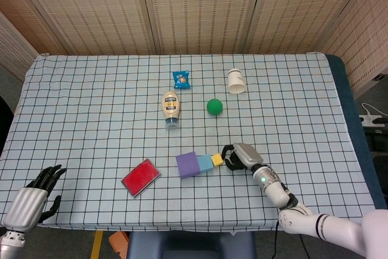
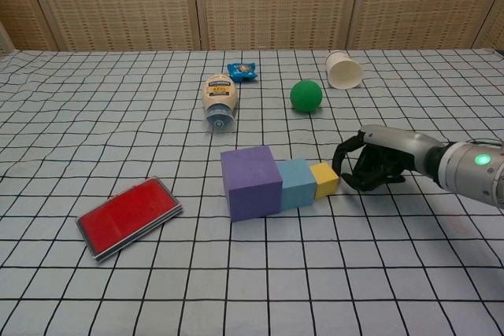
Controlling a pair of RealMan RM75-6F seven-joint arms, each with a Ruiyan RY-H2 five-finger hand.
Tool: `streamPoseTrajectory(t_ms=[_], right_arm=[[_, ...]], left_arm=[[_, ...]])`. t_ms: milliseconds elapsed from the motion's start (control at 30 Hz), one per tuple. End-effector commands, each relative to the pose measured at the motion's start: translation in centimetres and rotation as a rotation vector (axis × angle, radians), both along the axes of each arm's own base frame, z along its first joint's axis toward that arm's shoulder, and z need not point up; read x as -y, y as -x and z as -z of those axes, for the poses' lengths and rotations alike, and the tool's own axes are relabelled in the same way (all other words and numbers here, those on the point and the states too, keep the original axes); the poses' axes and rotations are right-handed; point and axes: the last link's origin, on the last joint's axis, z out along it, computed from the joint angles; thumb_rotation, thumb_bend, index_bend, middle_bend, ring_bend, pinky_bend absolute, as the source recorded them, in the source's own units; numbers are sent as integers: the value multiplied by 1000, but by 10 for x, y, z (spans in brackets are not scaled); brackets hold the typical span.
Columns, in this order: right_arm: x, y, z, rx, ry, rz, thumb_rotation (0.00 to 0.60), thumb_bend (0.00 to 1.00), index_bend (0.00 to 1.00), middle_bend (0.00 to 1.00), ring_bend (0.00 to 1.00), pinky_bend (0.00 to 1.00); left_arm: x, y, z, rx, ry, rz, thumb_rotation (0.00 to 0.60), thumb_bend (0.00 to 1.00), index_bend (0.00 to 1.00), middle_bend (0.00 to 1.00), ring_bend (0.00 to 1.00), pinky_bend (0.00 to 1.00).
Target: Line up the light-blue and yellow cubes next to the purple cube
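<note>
Fingers of your right hand (image 2: pixel 370 169) curl loosely, holding nothing, tips at the yellow cube (image 2: pixel 324 179), likely to nudge it flush. It touches the light-blue cube (image 2: pixel 296 182), which abuts the purple cube (image 2: pixel 250 182), toward the tabletop's front edge. Your left hand (image 1: pixel 30 201) idles with fingers spread at the front-left corner.

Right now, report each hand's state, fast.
Left hand: open, holding nothing.
Right hand: fingers curled beside the yellow cube, holding nothing.
</note>
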Motion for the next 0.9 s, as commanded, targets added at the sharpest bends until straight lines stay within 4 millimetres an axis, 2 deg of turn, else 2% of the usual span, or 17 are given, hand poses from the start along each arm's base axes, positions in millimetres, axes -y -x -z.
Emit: streamPoseTrajectory(t_ms=[33,900], right_arm=[[0,1,1,3,-4,0,600,460,509,947,844,918],[1,0,9,42,-10,-3,600,460,502,947,845,918]], left_arm=[[0,0,0,0,-1,-1,600,517,123,73,86,401],[0,0,0,-1,3,1,600,517,123,73,86,401]])
